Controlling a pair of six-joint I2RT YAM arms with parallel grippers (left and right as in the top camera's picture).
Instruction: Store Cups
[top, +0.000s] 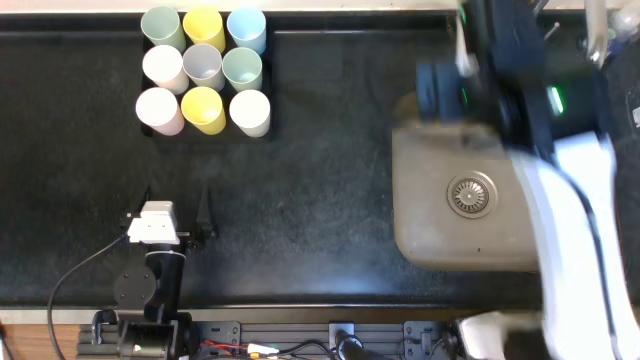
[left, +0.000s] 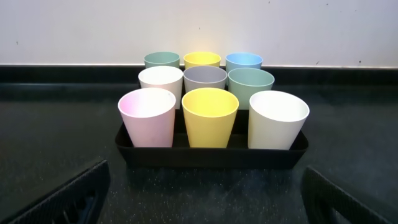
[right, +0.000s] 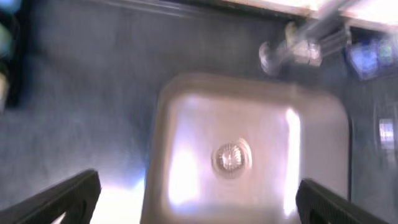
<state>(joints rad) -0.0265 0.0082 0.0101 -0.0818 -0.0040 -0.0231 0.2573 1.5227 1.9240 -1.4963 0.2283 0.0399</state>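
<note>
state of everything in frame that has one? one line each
cups: nine, upright, empty, all in the tray
tray: full, three rows of three, on the counter
sink: empty, no cups in it
left gripper: open, empty, facing the tray
right gripper: open, empty, above the sink

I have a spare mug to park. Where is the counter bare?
The widest free stretch of counter lies between the tray and the sink. There is also bare counter between the tray and the left gripper. The tray is crowded: nine cups fill it. The right arm hangs above the sink.
</note>
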